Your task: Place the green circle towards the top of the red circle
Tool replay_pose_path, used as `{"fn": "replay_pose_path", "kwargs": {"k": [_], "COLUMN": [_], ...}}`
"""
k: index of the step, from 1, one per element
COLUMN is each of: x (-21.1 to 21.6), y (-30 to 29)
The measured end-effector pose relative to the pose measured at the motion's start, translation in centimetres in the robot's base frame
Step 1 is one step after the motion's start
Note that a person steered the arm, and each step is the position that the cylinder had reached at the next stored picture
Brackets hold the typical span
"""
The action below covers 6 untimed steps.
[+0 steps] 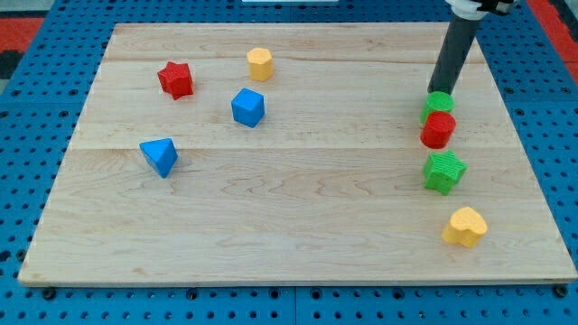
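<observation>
The green circle (439, 106) sits at the view's right, touching the top side of the red circle (438, 130) just below it. My tip (440, 91) rests at the green circle's top edge, with the dark rod rising toward the view's top right. Both circles lie near the board's right edge.
A green star (444, 171) lies just below the red circle, and a yellow heart (465, 227) lower right. A red star (176, 79), yellow hexagon (260, 63), blue cube (247, 107) and blue triangle (160, 156) sit at the left. The wooden board (298, 226) lies on blue pegboard.
</observation>
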<state>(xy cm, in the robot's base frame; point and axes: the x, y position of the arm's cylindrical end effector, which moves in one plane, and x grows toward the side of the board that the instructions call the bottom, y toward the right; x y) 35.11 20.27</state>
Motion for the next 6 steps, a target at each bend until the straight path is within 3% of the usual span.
{"fn": "replay_pose_path", "kwargs": {"k": [2, 3, 4, 6], "x": [0.4, -1.8, -1.3, 6.1], "y": [-0.2, -1.7, -8.0, -19.4]}}
